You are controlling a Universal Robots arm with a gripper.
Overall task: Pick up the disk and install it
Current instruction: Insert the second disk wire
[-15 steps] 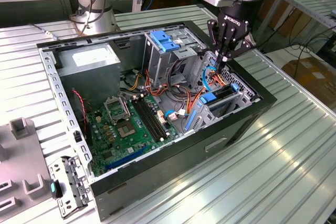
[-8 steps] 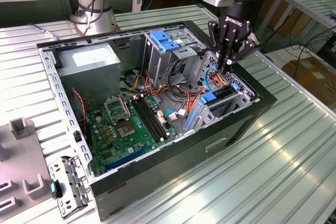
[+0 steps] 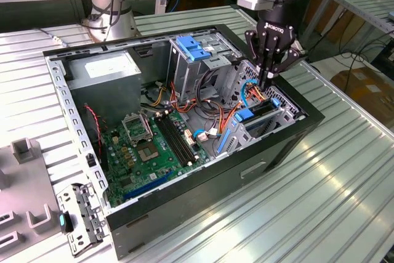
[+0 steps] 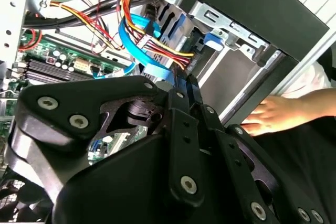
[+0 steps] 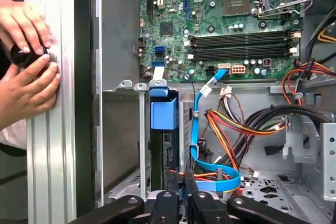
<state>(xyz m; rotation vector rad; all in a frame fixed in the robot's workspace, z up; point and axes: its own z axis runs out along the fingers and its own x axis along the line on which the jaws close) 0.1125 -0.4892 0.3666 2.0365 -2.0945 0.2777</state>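
The disk sits edge-on in the drive bay at the front corner of the open computer case. Its blue side rail shows at the bay's mouth, with the dark edge of the disk behind it. My gripper hangs straight over the bay with its fingers pressed together, tips just above the disk's edge and the cables there. In both wrist views the gripper is shut with nothing between its fingers.
Orange, yellow and blue cables crowd the space beside the bay. The motherboard, a grey box with a white sticker and a light-blue bracket lie deeper in the case. A person's hands rest outside the case wall.
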